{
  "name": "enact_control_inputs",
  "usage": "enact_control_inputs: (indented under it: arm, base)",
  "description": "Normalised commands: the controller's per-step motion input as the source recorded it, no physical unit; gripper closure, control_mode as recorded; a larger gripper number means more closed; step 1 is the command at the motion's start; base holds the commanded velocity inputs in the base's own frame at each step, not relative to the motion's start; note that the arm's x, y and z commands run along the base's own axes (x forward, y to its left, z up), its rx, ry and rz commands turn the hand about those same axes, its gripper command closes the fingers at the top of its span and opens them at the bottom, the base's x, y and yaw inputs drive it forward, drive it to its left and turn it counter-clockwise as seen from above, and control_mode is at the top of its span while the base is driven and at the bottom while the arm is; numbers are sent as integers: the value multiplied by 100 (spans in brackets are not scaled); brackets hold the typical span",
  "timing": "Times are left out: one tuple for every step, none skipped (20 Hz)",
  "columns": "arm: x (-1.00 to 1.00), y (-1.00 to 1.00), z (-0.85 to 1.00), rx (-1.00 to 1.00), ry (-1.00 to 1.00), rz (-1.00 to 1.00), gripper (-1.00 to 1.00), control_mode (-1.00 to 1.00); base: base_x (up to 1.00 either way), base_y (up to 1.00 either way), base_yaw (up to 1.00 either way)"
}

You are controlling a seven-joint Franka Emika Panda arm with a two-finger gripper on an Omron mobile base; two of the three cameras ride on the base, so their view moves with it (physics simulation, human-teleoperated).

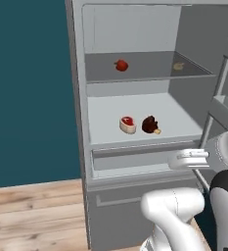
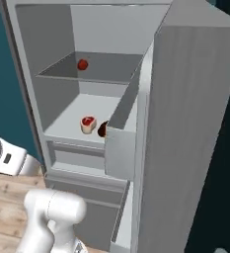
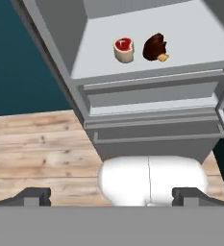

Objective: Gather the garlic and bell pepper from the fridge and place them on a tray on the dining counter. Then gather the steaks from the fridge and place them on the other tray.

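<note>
Four items waiting: all sat inside the fridge (image 1: 135, 162), its door swung wide.
Upper shelf: the bell pepper (image 1: 121, 65) lay toward the left; the garlic (image 1: 178, 66) rested well apart at the right, near the wall.
Lower shelf: the raw steak (image 1: 127, 124) and the dark steak (image 1: 150, 125) lay just beside each other, not clearly touching.
Pincer (image 3: 111, 196): spread wide, holding nothing, low in front of the fridge drawers.
Pepper handling: probably light, glossy and rounded, likely to slip; best pinched across its widest part.
Garlic handling: small, lumpy, light; a centred pinch should suit.
Steaks handling: likely soft and slick; grip across the middle.
</note>
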Motion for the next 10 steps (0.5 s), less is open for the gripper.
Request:
enact_control_inputs:
  arm:
    - [0,0,0,0,0,0,-100,100]
    - [0,0,0,0,0,0,-100,100]
    - [0,0,0,0,0,0,-100,100]
    - [0,0,0,0,0,0,-100,100]
    - [0,0,0,0,0,0,-100,100]
    - [0,0,0,0,0,0,-100,100]
    - [0,0,0,0,0,0,-100,100]
    - [0,0,0,0,0,0,-100,100]
    - [0,0,0,0,0,0,-100,100]
    - [0,0,0,0,0,0,-100,100]
  base:
    - [16,-77,0]
    - [18,-73,0]
    - [26,-59,0]
    - [49,-26,0]
    - [65,-5,0]
    - [78,0,0]
    - [94,0,0]
    - [100,0,0]
    - [100,14,0]
    - [100,24,-1]
